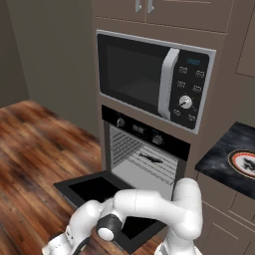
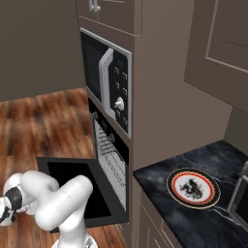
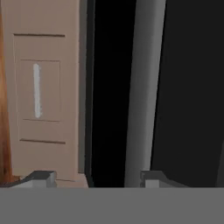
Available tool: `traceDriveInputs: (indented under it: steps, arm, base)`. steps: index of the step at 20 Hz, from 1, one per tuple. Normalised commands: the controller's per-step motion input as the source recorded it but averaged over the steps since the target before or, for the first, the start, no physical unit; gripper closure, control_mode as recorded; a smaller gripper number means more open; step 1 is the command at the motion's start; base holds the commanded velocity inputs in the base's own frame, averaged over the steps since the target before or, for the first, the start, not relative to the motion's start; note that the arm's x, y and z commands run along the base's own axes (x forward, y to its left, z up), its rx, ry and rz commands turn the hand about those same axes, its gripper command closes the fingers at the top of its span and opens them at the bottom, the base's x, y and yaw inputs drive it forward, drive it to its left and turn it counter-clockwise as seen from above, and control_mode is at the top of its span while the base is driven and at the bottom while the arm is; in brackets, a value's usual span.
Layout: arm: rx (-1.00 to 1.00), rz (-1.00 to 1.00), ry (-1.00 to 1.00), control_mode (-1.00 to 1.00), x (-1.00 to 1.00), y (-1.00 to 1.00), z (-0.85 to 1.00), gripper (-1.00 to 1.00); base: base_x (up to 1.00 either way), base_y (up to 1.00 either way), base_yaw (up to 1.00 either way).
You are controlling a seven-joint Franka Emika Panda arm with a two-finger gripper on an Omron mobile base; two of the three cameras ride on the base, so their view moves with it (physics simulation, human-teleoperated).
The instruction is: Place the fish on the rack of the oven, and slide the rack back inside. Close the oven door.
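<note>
Fish, slim dark grey-black point(image 1: 150, 158), lies on silvery wire rack point(image 1: 158, 164) inside pale ribbed oven point(image 1: 144, 149). I hold gripper point(image 3: 92, 177), fingers spread, empty, at silver bar handle point(image 3: 144, 92) of black drop-down door point(image 1: 99, 191). Judging next: lift door shut.

A flat rack of thin silvery wire bars point(image 1: 152, 164) sat inside the pale grey oven. A small, slim, dark fish point(image 1: 150, 158) lay on top of it. To the right, a dark marbled stone surface point(image 2: 160, 180) carried a round plate with a red rim and a dark picture point(image 2: 193, 188).
</note>
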Motion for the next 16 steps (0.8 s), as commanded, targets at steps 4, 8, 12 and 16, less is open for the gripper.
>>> traceDriveInputs:
  steps: [4, 8, 12, 16]
  arm:
    - [-0.32, -0.34, -0.25, -1.0, -0.16, 0.0, -0.13, -1.0]
    - [-0.31, -0.33, -0.33, -1.0, -0.45, 0.04, -0.14, -1.0]
    - [-0.31, -0.33, -0.37, -1.0, -0.58, 0.16, -0.1, -1.0]
    - [-0.33, -0.33, -0.35, -1.0, -0.53, 0.26, -0.09, -1.0]
  base:
    - [0.0, 0.0, 0.0]
    - [0.0, 0.0, 0.0]
    - [0.0, 0.0, 0.0]
    - [0.0, 0.0, 0.0]
